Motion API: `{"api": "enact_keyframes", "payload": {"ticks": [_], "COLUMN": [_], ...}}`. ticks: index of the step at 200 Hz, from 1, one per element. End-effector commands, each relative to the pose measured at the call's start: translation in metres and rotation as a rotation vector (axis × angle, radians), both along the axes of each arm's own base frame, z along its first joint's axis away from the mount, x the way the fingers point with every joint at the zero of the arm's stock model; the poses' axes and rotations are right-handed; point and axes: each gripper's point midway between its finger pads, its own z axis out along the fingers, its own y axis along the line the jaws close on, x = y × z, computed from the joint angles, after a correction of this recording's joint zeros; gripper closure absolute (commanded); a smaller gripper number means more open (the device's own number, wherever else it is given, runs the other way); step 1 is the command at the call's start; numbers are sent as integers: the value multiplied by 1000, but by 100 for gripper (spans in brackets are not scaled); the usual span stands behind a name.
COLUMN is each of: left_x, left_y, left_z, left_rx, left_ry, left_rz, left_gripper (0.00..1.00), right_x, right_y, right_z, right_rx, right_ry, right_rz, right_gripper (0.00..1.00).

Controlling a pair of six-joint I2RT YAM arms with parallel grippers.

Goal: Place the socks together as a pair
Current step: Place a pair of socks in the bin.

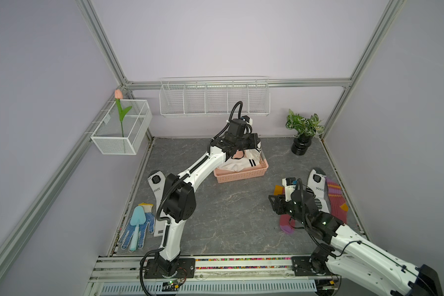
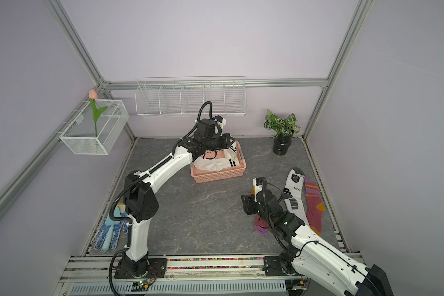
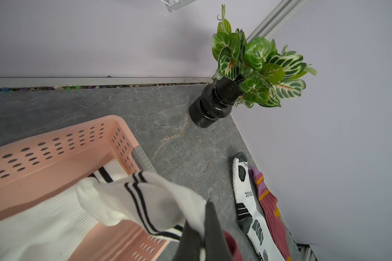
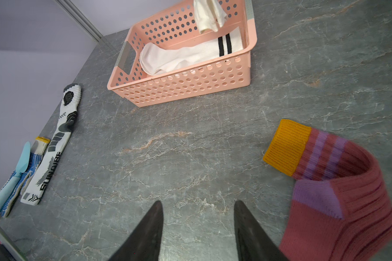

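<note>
Socks sit in three spots. The left gripper (image 3: 201, 228) is clamped on a striped sock (image 3: 149, 203) hanging over the basket (image 4: 181, 90); its mate (image 4: 186, 54) lies flat inside. Likely step: set the held one on the mate. To do it well, come down low so the limp toe lands inside the walls. Lay it along the mate with the cuff stripes close together, and let go only once most of the fabric rests. A drop from height could drape it over the rim. The right gripper (image 4: 197, 203) has its fingers apart and empty above the bare table (image 4: 190, 146), just beside a folded maroon sock (image 4: 340, 192). A second maroon sock (image 1: 337, 205) lies flat at the right edge, touching a sports sock (image 1: 317, 189). The other sports sock (image 4: 61, 126) is well apart at the left edge, beside a glove (image 1: 128, 235) and trowel (image 1: 138, 220). The surface is a grey marbled slab, flat and smooth-looking, so fabric should slide easily. The room has lilac walls and an aluminium frame. A wire rack (image 1: 214, 100) hangs on the back wall and a wire bin (image 1: 113, 146) with a tulip (image 1: 118, 94) on the left wall. A plant (image 1: 304, 125) stands in the far right corner.
</note>
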Motion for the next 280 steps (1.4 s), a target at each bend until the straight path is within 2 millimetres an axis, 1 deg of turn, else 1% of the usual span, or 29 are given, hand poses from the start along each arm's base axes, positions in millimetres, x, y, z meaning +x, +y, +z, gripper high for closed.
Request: {"api": "enact_keyframes", "payload": {"ticks": [1,31,51,70,91,102,123,157,189,230,280], "left_x": [3,14,24,33,43,45,42,29,27,18,27], "left_y": [-10,-21,-19,-5,19,29,47,73,101,115,135], "left_z": [-3,-13,-23,-38,-61,-68,-79,-100,-112,-135,-153], "left_rx": [-8,-14,-12,17,40,36,68,138,205,255,313], "left_ry": [-3,-7,4,22,62,78,99,121,140,189,202], "left_rz": [-83,-116,-112,-90,-64,-67,-80,-86,-64,-82,-20], "left_gripper": [100,100,100,100,100,100,100,100,100,100,100], "right_x": [2,2,2,1,0,0,1,5,7,10,11], "right_y": [-2,-4,-5,-6,-8,-8,-7,-5,1,7,9], "right_z": [3,2,1,0,1,1,3,4,3,3,2], "right_rx": [21,23,22,16,17,18,22,23,31,34,32], "right_ry": [-25,-29,-30,-27,-29,-31,-36,-35,-22,-14,-5], "right_rz": [-15,-21,-24,-26,-28,-29,-31,-32,-17,-9,-3], "right_gripper": [47,47,47,47,48,48,48,48,48,48,48]}}
